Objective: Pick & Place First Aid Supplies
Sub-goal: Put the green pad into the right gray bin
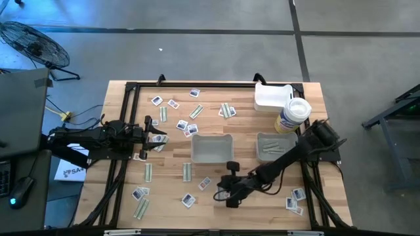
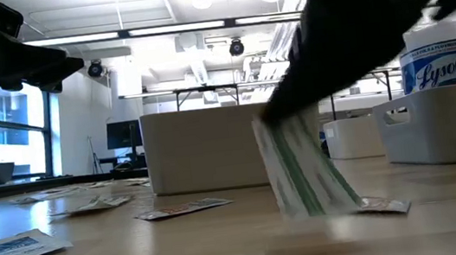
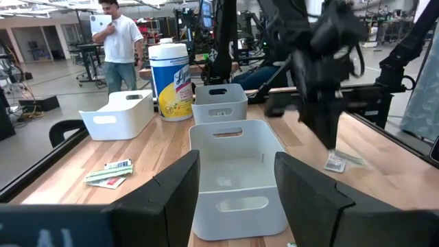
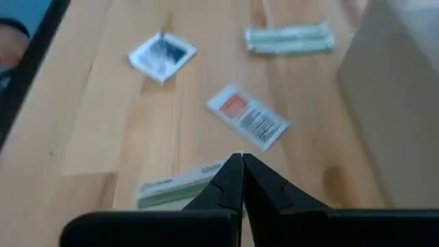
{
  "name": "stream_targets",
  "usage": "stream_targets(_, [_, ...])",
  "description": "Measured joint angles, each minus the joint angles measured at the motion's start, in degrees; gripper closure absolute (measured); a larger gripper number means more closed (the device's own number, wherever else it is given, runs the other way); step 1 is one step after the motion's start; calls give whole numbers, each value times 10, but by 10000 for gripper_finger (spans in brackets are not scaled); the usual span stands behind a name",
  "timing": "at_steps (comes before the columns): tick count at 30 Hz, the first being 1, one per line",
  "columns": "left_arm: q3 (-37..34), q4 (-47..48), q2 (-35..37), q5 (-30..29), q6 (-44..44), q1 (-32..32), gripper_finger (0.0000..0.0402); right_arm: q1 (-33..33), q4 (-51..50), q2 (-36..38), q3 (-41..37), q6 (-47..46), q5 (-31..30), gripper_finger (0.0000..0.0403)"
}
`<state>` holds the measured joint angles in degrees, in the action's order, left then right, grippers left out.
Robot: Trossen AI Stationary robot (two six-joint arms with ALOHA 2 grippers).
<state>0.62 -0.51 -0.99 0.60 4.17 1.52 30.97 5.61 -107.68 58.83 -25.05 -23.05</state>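
Two grey trays [image 1: 211, 148] mid-table — right hand [image 4: 241, 180] closed on a green strip [image 4: 180, 188]; left hand [image 3: 233, 199] open.

Three trays [image 1: 211, 148], one bottle [image 1: 292, 115], and roughly two dozen packets [image 1: 156, 101].

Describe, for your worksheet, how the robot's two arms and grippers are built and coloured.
Both arms are dark, nearly black, made of jointed segments with cables running along them. The left gripper has two dark fingers that taper to narrow tips. The right gripper has two dark fingers that taper to narrow tips. Pale markings show on the left gripper.
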Motion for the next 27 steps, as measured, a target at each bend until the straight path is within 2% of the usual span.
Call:
stream_targets(4, [0,0,0,0,0,0,216,10,-38,53,-1,-4,-14,402])
stream_targets(9, [0,0,0,0,0,0,216,36,-146,145,0,-69,-97,402])
stream_targets(14, [0,0,0,0,0,0,216,93,-320,248,1,-215,-233,402])
stream_targets(18, [0,0,0,0,0,0,216,135,-509,310,1,-395,-319,402])
stream_targets(21, [0,0,0,0,0,0,216,145,-635,334,1,-501,-300,402])
stream_targets(27, [0,0,0,0,0,0,216,95,-808,334,1,-606,-181,403])
